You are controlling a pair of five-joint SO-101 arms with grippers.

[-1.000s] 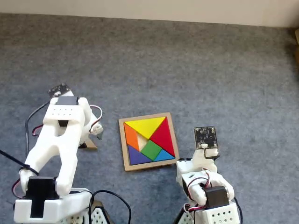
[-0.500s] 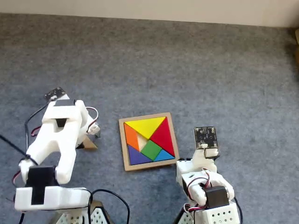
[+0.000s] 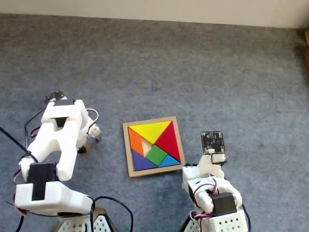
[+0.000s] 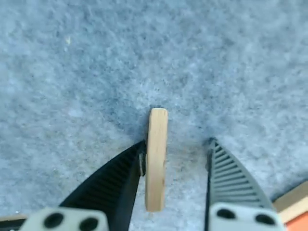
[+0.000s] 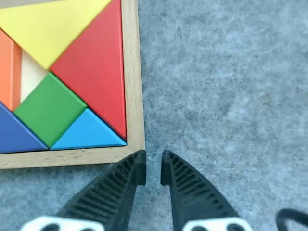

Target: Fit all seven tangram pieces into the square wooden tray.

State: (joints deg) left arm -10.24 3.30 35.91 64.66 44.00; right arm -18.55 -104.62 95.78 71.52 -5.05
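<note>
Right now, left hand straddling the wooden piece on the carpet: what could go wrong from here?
1. The wooden piece stands on its thin edge, touching one finger of the left hand; the other finger is apart. Closing may tip it flat instead of clamping it.
2. The gap in the tray is small, between the orange piece, the yellow piece and the green piece. A tilted piece may jam or ride up on them.

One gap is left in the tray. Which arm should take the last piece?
Left. The left end effector straddles the wooden piece, which stands on edge on the carpet, with one finger touching it. The right end effector sits empty beside the tray corner.
</note>
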